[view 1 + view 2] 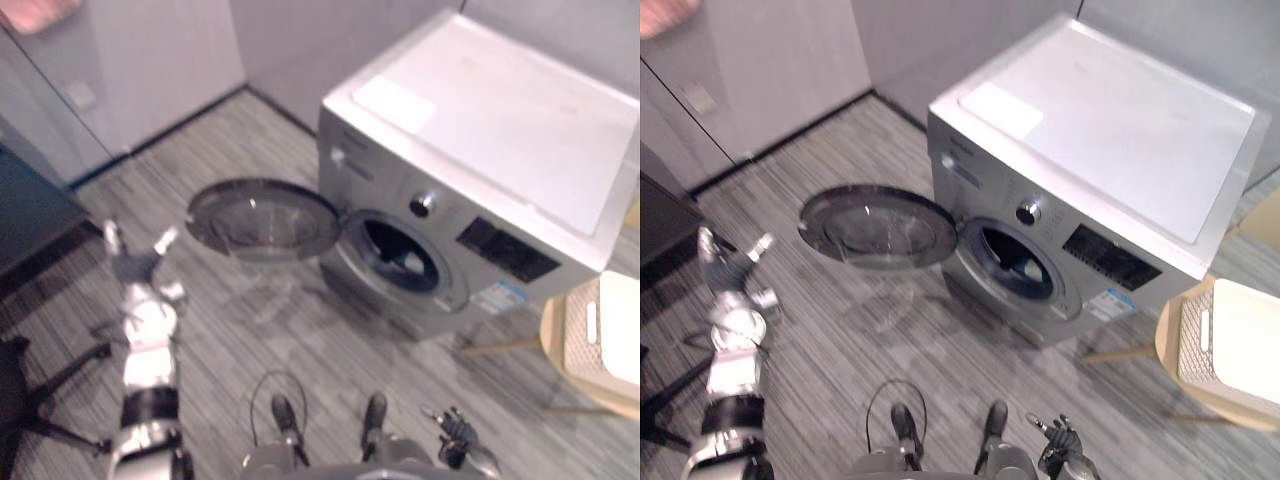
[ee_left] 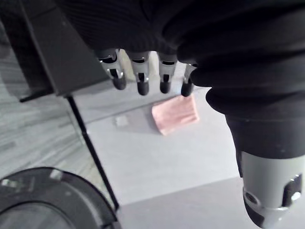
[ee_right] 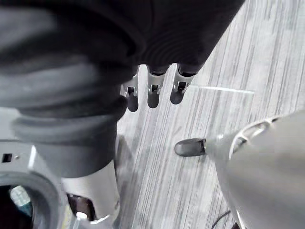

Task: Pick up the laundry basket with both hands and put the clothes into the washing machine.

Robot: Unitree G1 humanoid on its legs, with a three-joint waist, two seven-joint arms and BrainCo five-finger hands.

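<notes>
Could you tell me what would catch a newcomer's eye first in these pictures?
The silver washing machine dominates, standing right of centre with its round door swung wide open. At the right edge a pale laundry basket sits on a round wooden stool, while the left hand hovers open at the left, holding nothing.

Washing machine (image 1: 480, 170): I log a silver-grey front loader with a flat white top, standing upright on the striped grey floor (image 1: 300, 330). Its round door (image 1: 262, 218) is swung wide open toward the robot's left, glass pane standing upright. The drum opening (image 1: 400, 255) is exposed and dark; I cannot tell what is inside.

Laundry basket (image 1: 1225, 345): cream-white, with a lattice side wall and a slot handle. It sits on a round wooden surface (image 1: 1166, 350) just right of the machine. I cannot make out its contents.
</notes>
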